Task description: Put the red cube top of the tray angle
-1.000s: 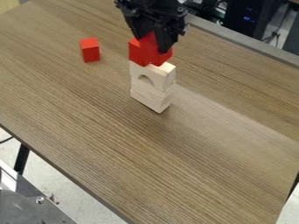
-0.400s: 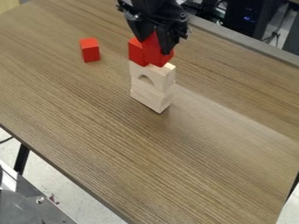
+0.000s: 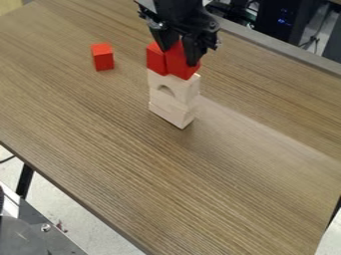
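At the top middle, my gripper is shut on a red block, one finger on either side of it. This block stands at the top of a stack of pale wooden blocks, on its right part; whether it rests on the wood or hovers just over it I cannot tell. Close on its left, another red block sits on the stack's top. The upper wooden piece has an arch cut into its front. I see no tray.
A third red block stands on the wooden table, left of the stack. Behind the table's far edge are cables and dark equipment. A grey metal piece lies below the table's left edge.
My gripper has moved slightly right and down with the red block, which is now lower at the stack's right. The other blocks have kept their places.
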Controlling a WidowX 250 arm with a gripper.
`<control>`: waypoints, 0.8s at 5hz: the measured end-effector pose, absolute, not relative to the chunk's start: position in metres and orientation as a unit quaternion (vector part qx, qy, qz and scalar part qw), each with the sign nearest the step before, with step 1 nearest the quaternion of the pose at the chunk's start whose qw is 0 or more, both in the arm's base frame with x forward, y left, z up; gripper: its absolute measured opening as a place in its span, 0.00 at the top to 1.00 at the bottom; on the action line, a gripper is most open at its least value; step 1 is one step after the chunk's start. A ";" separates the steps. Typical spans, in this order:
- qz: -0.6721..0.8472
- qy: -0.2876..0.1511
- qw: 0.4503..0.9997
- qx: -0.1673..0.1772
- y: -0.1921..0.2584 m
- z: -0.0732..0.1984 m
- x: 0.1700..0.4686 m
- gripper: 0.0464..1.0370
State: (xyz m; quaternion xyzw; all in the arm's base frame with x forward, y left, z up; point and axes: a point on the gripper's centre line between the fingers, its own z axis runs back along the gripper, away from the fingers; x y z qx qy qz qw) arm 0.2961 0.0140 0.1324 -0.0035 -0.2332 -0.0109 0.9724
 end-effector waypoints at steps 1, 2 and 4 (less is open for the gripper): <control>-0.013 -0.236 0.972 -0.001 0.012 0.132 0.297 0.49; -0.012 -0.239 0.971 -0.002 0.011 0.133 0.298 0.44; -0.016 -0.236 0.972 0.003 0.011 0.131 0.297 0.03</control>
